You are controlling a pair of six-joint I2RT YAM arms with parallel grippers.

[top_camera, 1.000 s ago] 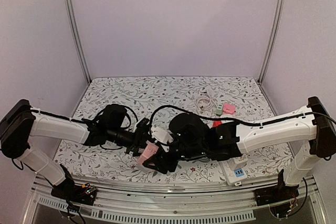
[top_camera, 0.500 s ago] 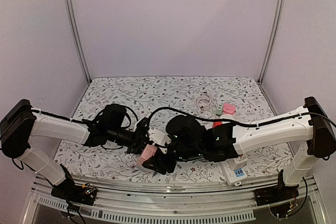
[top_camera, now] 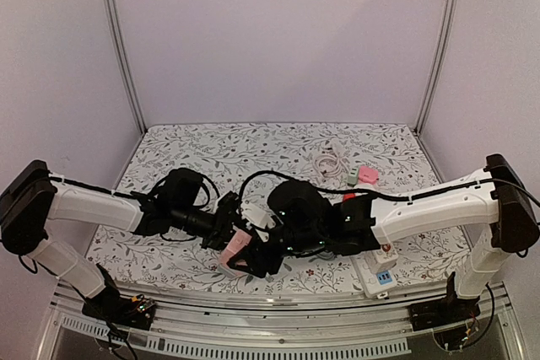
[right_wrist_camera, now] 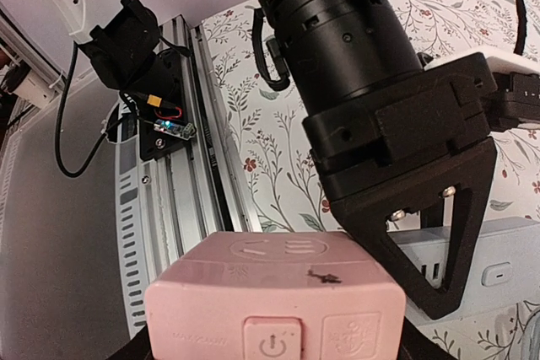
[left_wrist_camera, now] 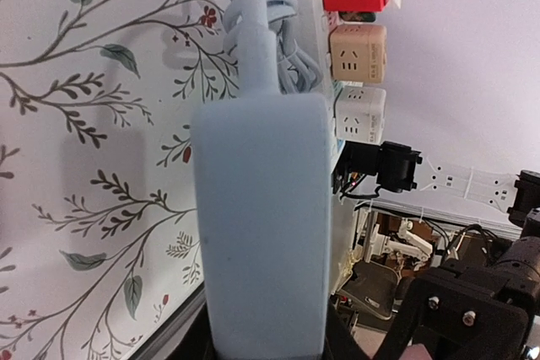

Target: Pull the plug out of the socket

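Holding on from the left of the pink socket cube (right_wrist_camera: pixel 274 301), the left gripper (top_camera: pixel 226 227) has its black fingers (right_wrist_camera: pixel 422 233) closed on the pale blue plug (left_wrist_camera: pixel 261 225). The plug sits right behind the pink socket cube and looks pressed against it, but I cannot tell if it is in or out. A pale cord (left_wrist_camera: pixel 257 31) runs out of the far end of the plug. The right gripper (top_camera: pixel 251 257) comes from the right of the pink socket cube and is closed on it, with the side that has a power button facing the wrist camera. The cube is up off the flowery table (top_camera: pixel 211 145), close to the front edge and in the middle. To the right of the cube a white power strip (top_camera: pixel 375 271) lies flat. Further back to the right of the cube are a red cube (top_camera: pixel 348 198), a small pink one (top_camera: pixel 368 174) and a coiled white cord (top_camera: pixel 327 160).
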